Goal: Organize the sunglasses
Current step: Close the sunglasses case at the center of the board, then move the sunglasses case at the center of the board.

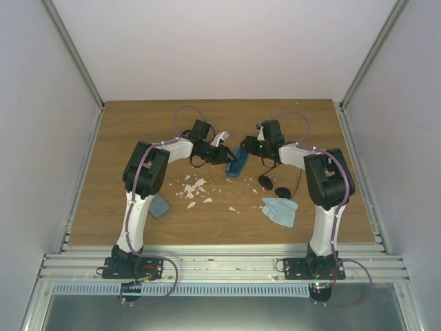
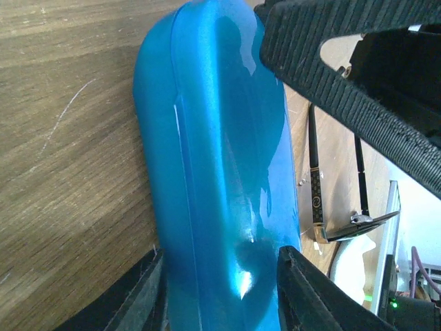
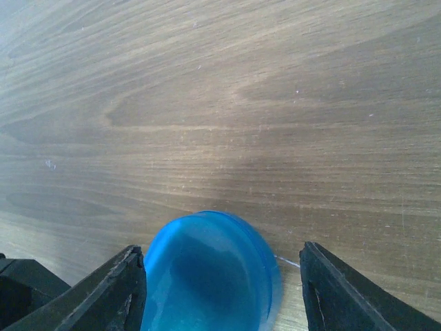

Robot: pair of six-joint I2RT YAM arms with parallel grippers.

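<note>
Sunglasses [image 1: 266,182] are lying on the table [image 1: 138,124] by the right arm from above, the left gripper [image 2: 220,256] is clamping the blue case [image 2: 213,158] in its view, and the right gripper [image 3: 222,252] is straddling it wide, where an off-centre closing could twist it free.

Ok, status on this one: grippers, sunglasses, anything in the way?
Left gripper shut on blue case. Right gripper open, straddling the case's end. Black sunglasses loose on table, untouched. White scraps scattered mid-table.

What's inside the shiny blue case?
You can't see in. The blue case looks shut, so its shell hides whatever is inside. The black sunglasses lie outside it.
</note>
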